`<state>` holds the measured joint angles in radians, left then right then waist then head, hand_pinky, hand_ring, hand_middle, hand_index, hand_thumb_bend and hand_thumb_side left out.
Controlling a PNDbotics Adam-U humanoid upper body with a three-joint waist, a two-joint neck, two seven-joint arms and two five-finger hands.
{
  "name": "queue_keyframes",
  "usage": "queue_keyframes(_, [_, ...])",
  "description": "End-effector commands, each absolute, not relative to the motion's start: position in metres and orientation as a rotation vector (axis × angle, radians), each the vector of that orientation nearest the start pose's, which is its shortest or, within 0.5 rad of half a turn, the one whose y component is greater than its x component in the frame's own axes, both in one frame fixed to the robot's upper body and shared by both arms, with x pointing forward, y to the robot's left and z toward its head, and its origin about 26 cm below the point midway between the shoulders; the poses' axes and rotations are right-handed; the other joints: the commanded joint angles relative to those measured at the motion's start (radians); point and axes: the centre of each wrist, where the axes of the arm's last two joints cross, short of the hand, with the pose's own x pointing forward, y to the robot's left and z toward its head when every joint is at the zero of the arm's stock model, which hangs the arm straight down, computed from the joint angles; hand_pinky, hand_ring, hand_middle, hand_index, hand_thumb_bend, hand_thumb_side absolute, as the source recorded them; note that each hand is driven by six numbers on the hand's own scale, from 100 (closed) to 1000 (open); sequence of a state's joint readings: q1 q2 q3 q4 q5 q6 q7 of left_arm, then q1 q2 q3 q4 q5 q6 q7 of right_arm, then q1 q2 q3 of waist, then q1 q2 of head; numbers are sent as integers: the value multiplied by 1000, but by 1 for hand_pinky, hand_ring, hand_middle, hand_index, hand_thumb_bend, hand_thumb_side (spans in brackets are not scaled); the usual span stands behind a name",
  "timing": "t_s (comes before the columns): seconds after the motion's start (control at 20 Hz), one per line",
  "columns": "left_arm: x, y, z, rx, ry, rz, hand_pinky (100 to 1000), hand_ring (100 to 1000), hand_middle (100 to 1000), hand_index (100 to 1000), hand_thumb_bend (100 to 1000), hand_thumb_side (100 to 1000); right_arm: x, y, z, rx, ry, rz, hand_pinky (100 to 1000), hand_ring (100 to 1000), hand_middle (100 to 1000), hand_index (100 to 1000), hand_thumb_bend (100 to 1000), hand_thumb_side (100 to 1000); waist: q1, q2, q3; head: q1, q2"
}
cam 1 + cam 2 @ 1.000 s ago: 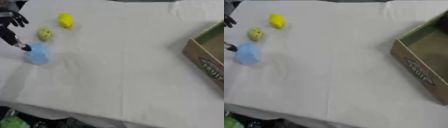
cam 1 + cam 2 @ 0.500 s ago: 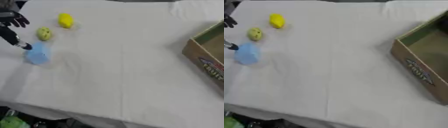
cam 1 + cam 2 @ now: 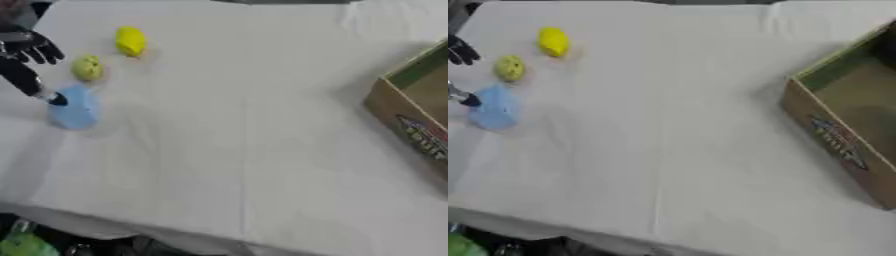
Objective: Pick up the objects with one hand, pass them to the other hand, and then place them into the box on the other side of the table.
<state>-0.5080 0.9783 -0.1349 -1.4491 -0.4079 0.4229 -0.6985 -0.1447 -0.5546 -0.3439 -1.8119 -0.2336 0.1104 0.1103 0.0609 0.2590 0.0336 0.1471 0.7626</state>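
Observation:
A light blue object (image 3: 74,109) lies on the white table at the left. My left hand (image 3: 24,55) comes in from the upper left, fingers spread, and one fingertip touches the blue object's upper left edge. A green-yellow round fruit (image 3: 87,67) sits just behind the blue object, and a yellow lemon-shaped fruit (image 3: 130,40) lies further back. The open cardboard box (image 3: 846,112) stands at the right edge. My right hand shows in neither view.
The white cloth-covered table (image 3: 254,125) has a wide bare stretch between the objects and the box. Its front edge runs along the bottom, with dark floor and something green (image 3: 22,245) below at the lower left.

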Motion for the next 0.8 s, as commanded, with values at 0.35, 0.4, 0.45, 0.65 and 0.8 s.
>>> queue_keyframes(0.35, [360,420,252,712,-858,-1076,958,889,786,856,641,174,281,-415,199,-405,-1932,229,967,632,709,735,100,580,7,-7,0,-4,-6])
queue_keyframes(0.4, [360,420,252,711,-858,-1076,958,889,786,856,641,174,281,-415,199,-405,-1932,228,967,632,709,735,100,580,7,-7,0,-4,-6])
queue_keyframes(0.45, [360,420,251,711,-855,-1077,972,907,809,877,670,176,281,-415,199,-405,-1931,229,967,632,709,735,100,581,7,-7,0,-4,-6])
queue_keyframes(0.65, [362,418,242,740,-796,-1096,974,911,815,877,680,164,282,-415,198,-403,-1929,231,967,632,709,735,100,582,5,-6,-1,0,-3])
queue_keyframes(0.8, [365,417,238,757,-777,-1105,970,909,813,874,664,162,282,-414,198,-401,-1928,232,967,632,709,735,100,582,4,-6,-1,2,-4])
